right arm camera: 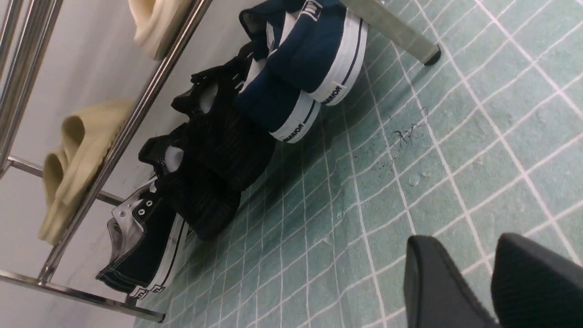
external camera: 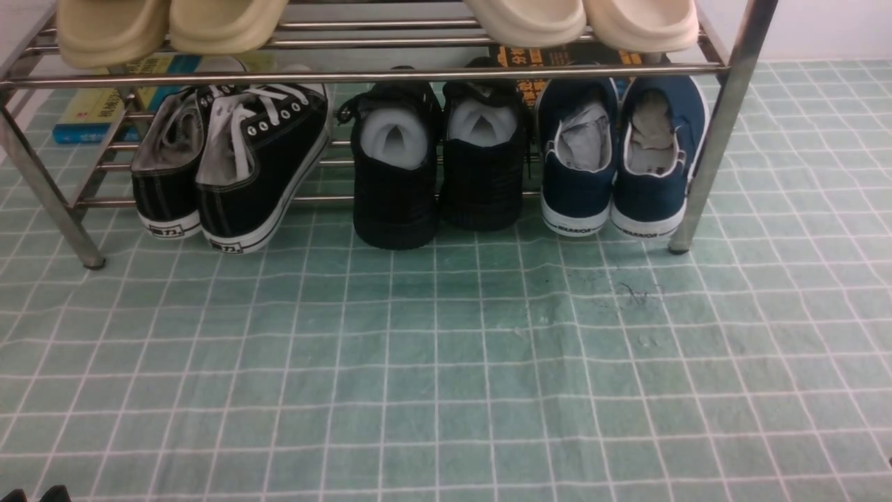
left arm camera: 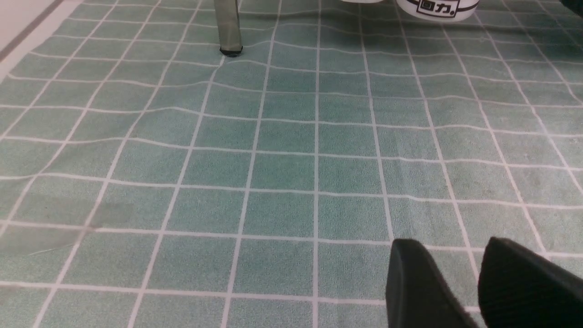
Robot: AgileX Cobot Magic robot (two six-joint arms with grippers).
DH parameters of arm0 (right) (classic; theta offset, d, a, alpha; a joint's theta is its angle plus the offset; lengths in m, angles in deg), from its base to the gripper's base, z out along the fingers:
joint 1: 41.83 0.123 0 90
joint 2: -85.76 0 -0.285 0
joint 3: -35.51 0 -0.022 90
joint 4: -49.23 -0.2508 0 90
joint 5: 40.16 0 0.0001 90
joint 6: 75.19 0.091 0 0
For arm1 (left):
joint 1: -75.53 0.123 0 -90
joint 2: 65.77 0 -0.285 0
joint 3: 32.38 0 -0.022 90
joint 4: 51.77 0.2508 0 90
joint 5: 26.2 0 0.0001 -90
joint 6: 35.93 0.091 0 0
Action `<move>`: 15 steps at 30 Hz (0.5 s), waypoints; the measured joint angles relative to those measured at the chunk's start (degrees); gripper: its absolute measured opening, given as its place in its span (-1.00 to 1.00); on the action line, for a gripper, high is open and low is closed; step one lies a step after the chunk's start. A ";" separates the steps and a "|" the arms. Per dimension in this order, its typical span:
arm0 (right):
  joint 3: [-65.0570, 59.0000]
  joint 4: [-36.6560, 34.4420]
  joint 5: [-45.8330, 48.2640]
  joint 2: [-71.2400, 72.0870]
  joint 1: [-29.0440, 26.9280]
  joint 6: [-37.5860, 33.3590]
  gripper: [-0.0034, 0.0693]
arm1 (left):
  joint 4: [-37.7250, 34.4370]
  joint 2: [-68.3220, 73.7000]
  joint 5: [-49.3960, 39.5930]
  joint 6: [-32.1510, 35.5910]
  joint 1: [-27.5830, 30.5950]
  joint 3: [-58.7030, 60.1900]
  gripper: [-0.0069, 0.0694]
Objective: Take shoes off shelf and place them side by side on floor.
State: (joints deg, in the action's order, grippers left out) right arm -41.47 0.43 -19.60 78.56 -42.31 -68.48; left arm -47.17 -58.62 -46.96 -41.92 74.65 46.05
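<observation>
The two navy slip-on shoes (external camera: 578,164) (external camera: 658,153) stand side by side, heels toward me, at the right end of the silver shelf's (external camera: 725,118) lower tier, next to its right front leg. Grey paper stuffing fills them. In the right wrist view the navy shoes (right arm camera: 314,50) show their white "WARRIOR" soles. My right gripper (right arm camera: 464,239) hangs open over the green gridded floor (external camera: 446,362), well short of the shoes, with nothing between its fingers. My left gripper (left arm camera: 453,243) is also open and empty, low over the floor well short of the shelf's left front leg (left arm camera: 228,27).
Black lace-up sneakers (external camera: 230,160) lean at the lower tier's left and all-black shoes (external camera: 432,160) stand in its middle. Beige slippers (external camera: 167,24) (external camera: 585,21) lie on the top tier. Books (external camera: 97,111) lie behind the rack. A small dark scuff (external camera: 634,293) marks the floor.
</observation>
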 joint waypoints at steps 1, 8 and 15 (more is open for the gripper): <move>0.59 0.00 0.00 -0.06 0.00 -0.59 -0.38 | 0.00 0.00 0.00 0.00 0.00 0.00 -0.19; 21.80 10.20 7.19 -18.61 0.00 -12.97 -0.93 | 0.00 0.00 0.00 0.00 0.00 0.00 -0.19; 40.75 21.28 35.61 -51.97 0.00 -16.46 -0.87 | 0.00 0.00 0.00 0.00 0.00 0.00 -0.19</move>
State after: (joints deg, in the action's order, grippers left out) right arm -0.72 21.71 16.01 26.59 -42.31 -84.94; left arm -47.17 -58.62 -46.96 -41.92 74.65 46.05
